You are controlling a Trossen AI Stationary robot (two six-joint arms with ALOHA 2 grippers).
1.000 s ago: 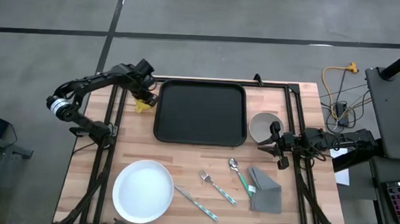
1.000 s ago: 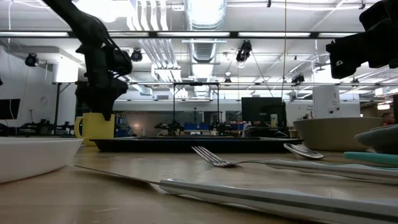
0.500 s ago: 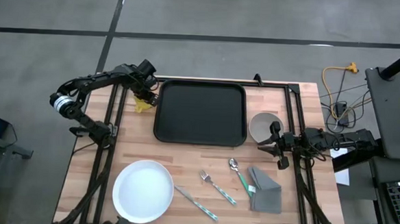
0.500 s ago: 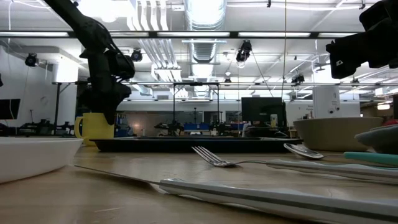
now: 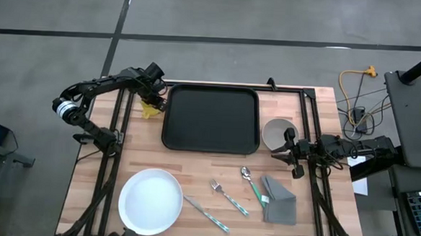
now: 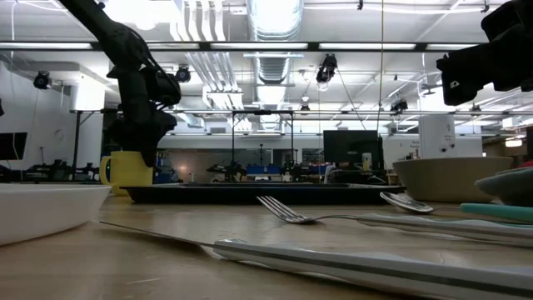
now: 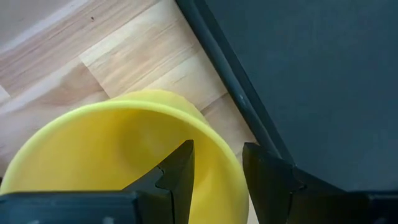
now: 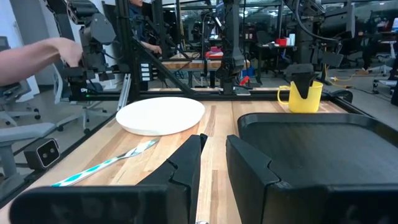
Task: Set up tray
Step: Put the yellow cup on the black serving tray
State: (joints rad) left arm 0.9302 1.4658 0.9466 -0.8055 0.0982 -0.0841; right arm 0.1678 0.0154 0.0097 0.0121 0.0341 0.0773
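Observation:
The black tray [image 5: 210,118] lies on the far middle of the table, with nothing on it. A yellow mug [image 5: 150,111] stands upright on the wood just off the tray's left rim, also in the low view [image 6: 127,171]. My left gripper [image 7: 219,148] is open over the mug's tray side. One finger [image 7: 180,171] is inside the mug and the other [image 7: 264,177] outside, with the rim [image 7: 222,152] between them. My right gripper [image 5: 277,152] waits slightly open at the table's right edge, beside the bowl.
A white plate [image 5: 150,200] sits near the table's near left corner. A knife [image 5: 205,213], fork [image 5: 228,197], spoon [image 5: 250,184] and grey napkin [image 5: 280,200] lie near right. A beige bowl [image 5: 278,133] stands right of the tray. A person's hand [image 8: 37,59] shows beyond the table.
My left gripper has shifted a little toward the tray above the mug, then held still. The mug has stayed where it stands.

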